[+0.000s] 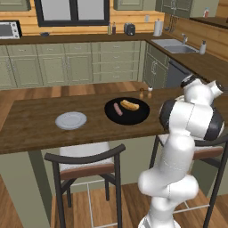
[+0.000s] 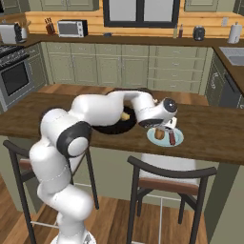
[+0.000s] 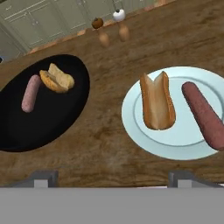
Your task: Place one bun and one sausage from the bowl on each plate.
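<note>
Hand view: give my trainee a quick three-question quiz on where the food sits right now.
1. True or false: the light teal plate holds a bun and a sausage.
2. What is left in the black bowl? A) nothing B) one bun and one sausage C) two buns
3. Fill in: the grey-white plate holds ____ food.

Key: 1 true; 2 B; 3 no
</note>
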### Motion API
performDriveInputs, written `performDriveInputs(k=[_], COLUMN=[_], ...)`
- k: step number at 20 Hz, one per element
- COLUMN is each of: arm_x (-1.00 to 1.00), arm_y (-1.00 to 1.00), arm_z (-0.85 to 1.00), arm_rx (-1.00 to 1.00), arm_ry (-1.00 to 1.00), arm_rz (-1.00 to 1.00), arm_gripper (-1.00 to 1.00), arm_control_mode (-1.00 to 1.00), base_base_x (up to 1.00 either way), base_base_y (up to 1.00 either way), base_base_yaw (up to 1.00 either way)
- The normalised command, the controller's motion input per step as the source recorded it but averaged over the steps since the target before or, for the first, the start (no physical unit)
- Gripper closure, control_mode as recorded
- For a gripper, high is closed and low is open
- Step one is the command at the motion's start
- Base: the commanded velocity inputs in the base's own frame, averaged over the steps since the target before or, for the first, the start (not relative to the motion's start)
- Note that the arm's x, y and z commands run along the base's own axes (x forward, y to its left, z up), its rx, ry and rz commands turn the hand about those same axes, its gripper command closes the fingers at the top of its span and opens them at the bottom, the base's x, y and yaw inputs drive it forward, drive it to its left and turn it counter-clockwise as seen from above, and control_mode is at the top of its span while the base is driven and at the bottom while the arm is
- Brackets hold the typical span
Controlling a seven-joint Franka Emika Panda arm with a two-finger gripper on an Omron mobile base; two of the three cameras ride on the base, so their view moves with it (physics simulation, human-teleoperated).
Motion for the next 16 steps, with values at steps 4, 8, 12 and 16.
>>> performDriveInputs(k=[4,8,12,16], arm_x=[0.00,0.00,0.00,0.07], arm_y=[0.89,0.75,0.42,0.16], arm_z=[0.37,0.20,0.00,0.00], arm_rx=[-0.11,-0.12,-0.09,-0.03], arm_ry=[0.06,0.12,0.09,0.07], arm_rz=[0.00,0.00,0.00,0.00], arm_gripper=[-1.00,-1.00,-1.00,-1.00], arm_control_mode=[-1.00,-1.00,-1.00,-1.00], base_base_x=[0.00,0.00,0.00,0.00], base_base_y=[0.00,0.00,0.00,0.00], base_base_yaw=[0.00,0.00,0.00,0.00])
